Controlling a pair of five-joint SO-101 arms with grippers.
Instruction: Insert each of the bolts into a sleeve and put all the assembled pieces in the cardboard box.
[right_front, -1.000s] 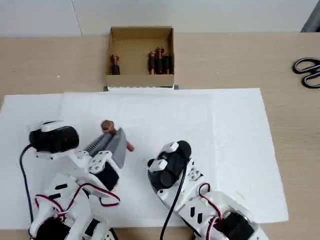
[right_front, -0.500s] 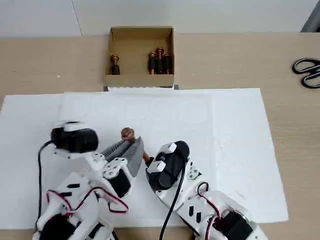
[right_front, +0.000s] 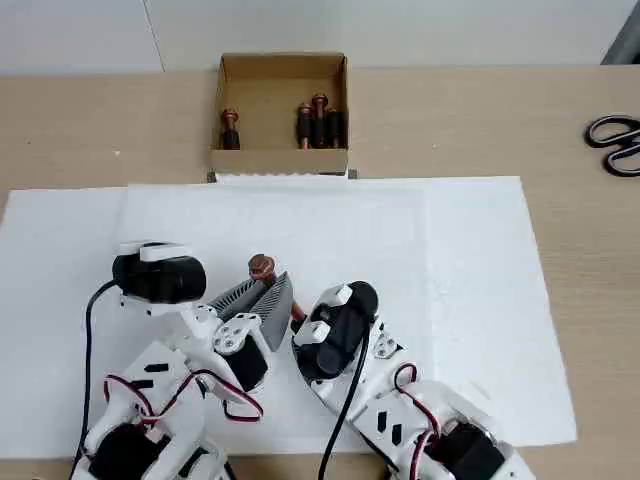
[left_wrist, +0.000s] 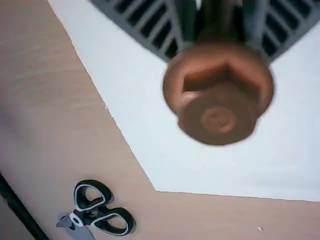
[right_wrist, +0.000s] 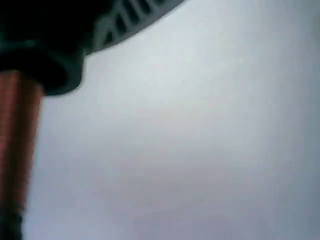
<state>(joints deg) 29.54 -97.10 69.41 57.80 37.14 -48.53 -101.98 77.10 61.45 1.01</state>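
Observation:
My left gripper (right_front: 262, 290) is shut on a copper bolt (right_front: 262, 267) low on the white sheet, with the hexagonal head sticking up past the grey ribbed fingers (right_front: 240, 295). In the left wrist view the bolt head (left_wrist: 218, 95) sits just beyond the left gripper (left_wrist: 218, 20). The bolt's shaft (right_front: 297, 314) reaches the front of the right arm (right_front: 335, 325). In the right wrist view a black sleeve (right_wrist: 47, 67) sits in my right gripper (right_wrist: 65, 40), with the copper shaft (right_wrist: 17, 150) entering it. The cardboard box (right_front: 282, 158) at the back holds several assembled pieces (right_front: 318, 122).
A white sheet (right_front: 450, 280) covers the table's middle, on a wooden tabletop (right_front: 480, 120). Scissors (right_front: 615, 143) lie at the far right edge, and in the left wrist view the scissors (left_wrist: 97, 215) lie on the wood beyond the sheet.
My left arm swung right with the bolt, bringing its shaft up against the right arm's front. The right arm stayed nearly still.

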